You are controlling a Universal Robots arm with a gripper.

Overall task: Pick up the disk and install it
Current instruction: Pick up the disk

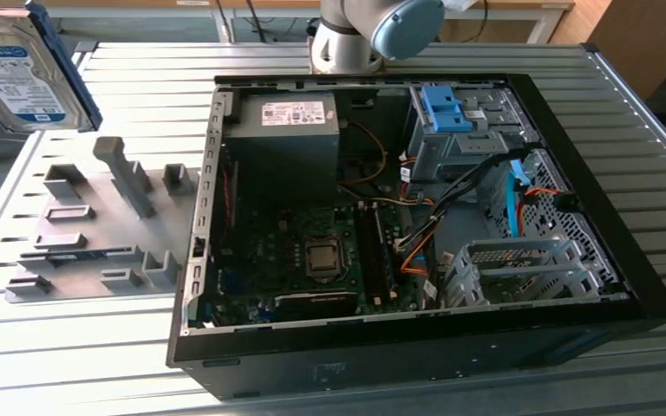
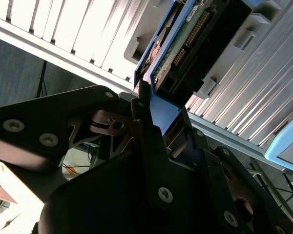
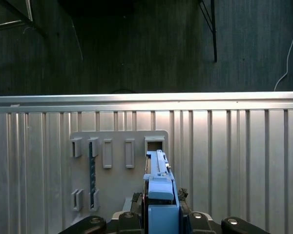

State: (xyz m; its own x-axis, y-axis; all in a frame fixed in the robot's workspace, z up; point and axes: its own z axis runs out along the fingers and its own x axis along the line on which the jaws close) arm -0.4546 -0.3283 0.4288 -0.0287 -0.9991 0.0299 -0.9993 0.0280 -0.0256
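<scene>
The pincer (image 2: 158, 109) is clamped on the disk (image 1: 18, 74), held above the grey slotted holder (image 1: 90, 260). An open computer case (image 1: 426, 364) lies on the ribbed aluminium table (image 1: 645, 173). Beyond the table's edge the room (image 3: 136, 48) is dark.

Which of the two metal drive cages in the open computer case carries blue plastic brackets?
The grey metal cage nearer the grey power-supply box; the perforated silver cage carries none.
</scene>
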